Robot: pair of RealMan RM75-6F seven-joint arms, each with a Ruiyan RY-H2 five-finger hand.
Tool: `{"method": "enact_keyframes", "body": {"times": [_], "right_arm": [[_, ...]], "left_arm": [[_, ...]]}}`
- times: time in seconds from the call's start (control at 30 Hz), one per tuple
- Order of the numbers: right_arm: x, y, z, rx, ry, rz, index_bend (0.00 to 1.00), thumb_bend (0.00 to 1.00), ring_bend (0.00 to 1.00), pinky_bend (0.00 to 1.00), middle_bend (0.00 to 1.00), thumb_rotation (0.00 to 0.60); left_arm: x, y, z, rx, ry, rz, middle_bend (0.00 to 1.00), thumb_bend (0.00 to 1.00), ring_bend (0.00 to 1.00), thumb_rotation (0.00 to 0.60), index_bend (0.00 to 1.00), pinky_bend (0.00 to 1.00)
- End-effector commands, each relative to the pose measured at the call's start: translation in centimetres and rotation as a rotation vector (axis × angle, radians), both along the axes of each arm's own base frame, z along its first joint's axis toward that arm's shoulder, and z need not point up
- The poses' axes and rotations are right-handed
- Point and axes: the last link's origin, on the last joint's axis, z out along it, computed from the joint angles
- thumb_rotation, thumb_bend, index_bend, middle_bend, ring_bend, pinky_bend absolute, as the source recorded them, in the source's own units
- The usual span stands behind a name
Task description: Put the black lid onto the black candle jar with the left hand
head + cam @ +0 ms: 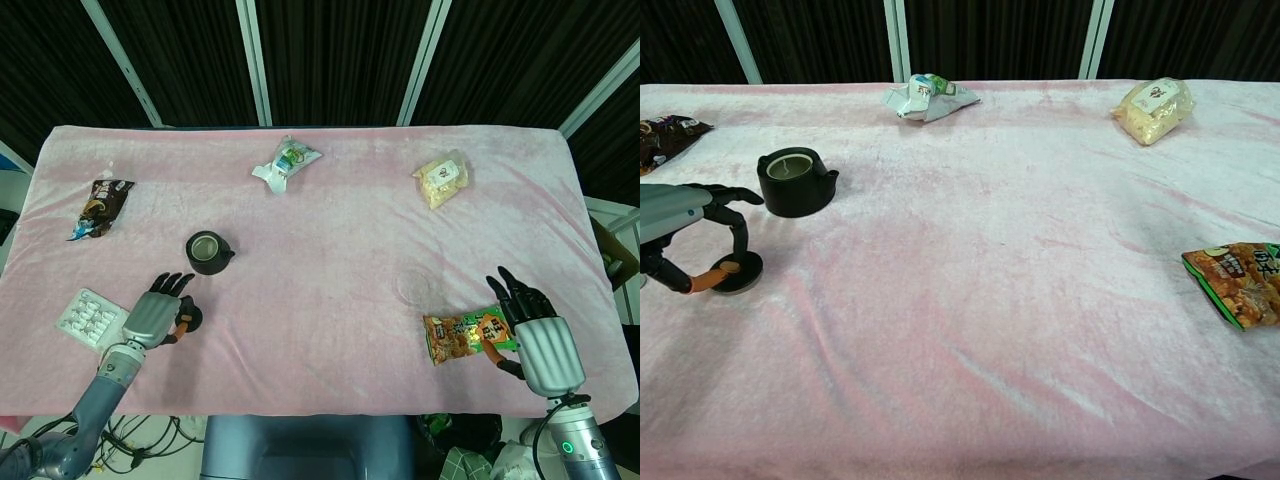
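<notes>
The black candle jar (pixel 207 252) stands open on the pink cloth, its pale wax showing (pixel 793 182). The flat black lid (pixel 745 272) lies on the cloth just in front of it and to the left (pixel 191 317). My left hand (pixel 685 215) arches over the lid; the orange thumb tip rests on the lid's top and a finger reaches down at its far rim. From the head view the left hand (pixel 150 318) covers the lid's left part. My right hand (pixel 535 335) hovers open at the front right, high above an orange snack bag (pixel 465 337).
A white blister pack (pixel 90 318) lies left of my left hand. A brown bag (pixel 100 205) sits far left, a white-green packet (pixel 285 162) at the back centre, a yellow bag (pixel 442 178) back right. A clear round disc (pixel 413 285) lies near the snack bag.
</notes>
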Motion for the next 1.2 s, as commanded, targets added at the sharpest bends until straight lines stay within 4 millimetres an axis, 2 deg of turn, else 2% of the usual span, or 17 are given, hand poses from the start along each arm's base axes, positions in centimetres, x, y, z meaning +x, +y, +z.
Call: {"method": "enact_keyframes", "body": {"times": [0.03,0.87,1.2], "right_arm": [[0.0,0.0,0.0,-0.001,0.0,-0.002,0.0,0.18,0.13,0.19,0.02,0.6],[-0.4,-0.2,-0.1,0.002,0.0,-0.016,0.0,0.18,0.13,0.19,0.03,0.6],[-0.5,-0.2,-0.1,0.004,0.0,-0.022,0.0,0.18,0.13,0.19,0.02,0.6]], "left_arm": [[-0.2,0.1,0.0,0.003,0.005,0.005,0.07,0.4,0.0,0.6,0.48,0.04],[-0.5,0.3,-0.5,0.007,0.032,0.025,0.07,0.4,0.0,0.6,0.5,0.04],[-0.2,0.8,-1.0,0.016,0.033,0.018,0.09,0.49,0.0,0.6,0.55,0.04]]}}
